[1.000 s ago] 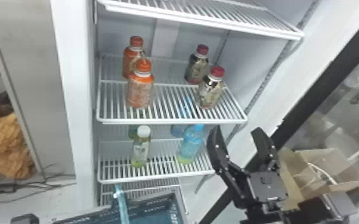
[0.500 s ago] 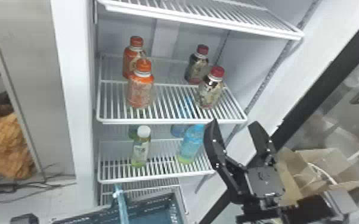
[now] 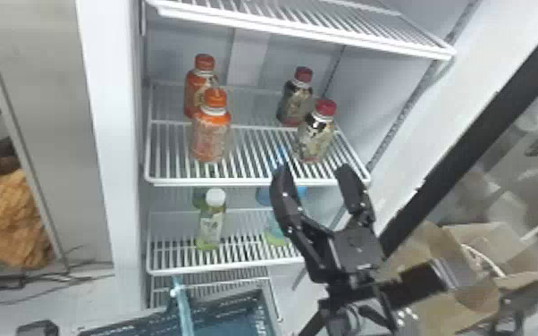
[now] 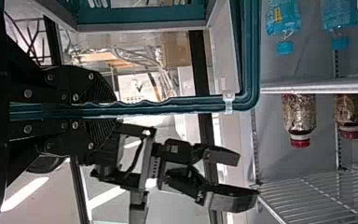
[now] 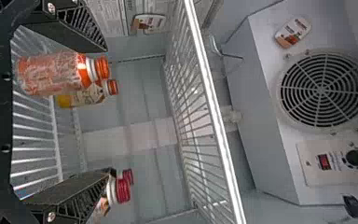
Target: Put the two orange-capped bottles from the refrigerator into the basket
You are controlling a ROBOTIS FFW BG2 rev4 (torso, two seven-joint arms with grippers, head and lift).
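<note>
Two orange-capped bottles stand upright at the left of the middle shelf, the front one [image 3: 211, 134] partly covering the rear one [image 3: 194, 91]. My right gripper [image 3: 312, 172] is open and empty, below and right of them, before the shelf's front edge. In the right wrist view, the front bottle [image 5: 51, 74] lies near one finger of my right gripper [image 5: 109, 112], with the rear bottle [image 5: 91, 94] behind. The basket [image 3: 268, 308] is low before the fridge. In the left wrist view, my left gripper [image 4: 114, 110] is shut on the basket's teal handle.
Two red-capped bottles [image 3: 313, 136] stand at the same shelf's right, near my right gripper. An upper wire shelf [image 3: 304, 33] hangs above. Green and blue bottles are on the shelf below, including a white-capped one [image 3: 211, 223]. A cardboard box [image 3: 482, 250] sits at the right.
My right gripper has moved left and slightly up, closer to the middle shelf's front edge, and stays open. The basket and the orange-capped bottles have kept their places.
</note>
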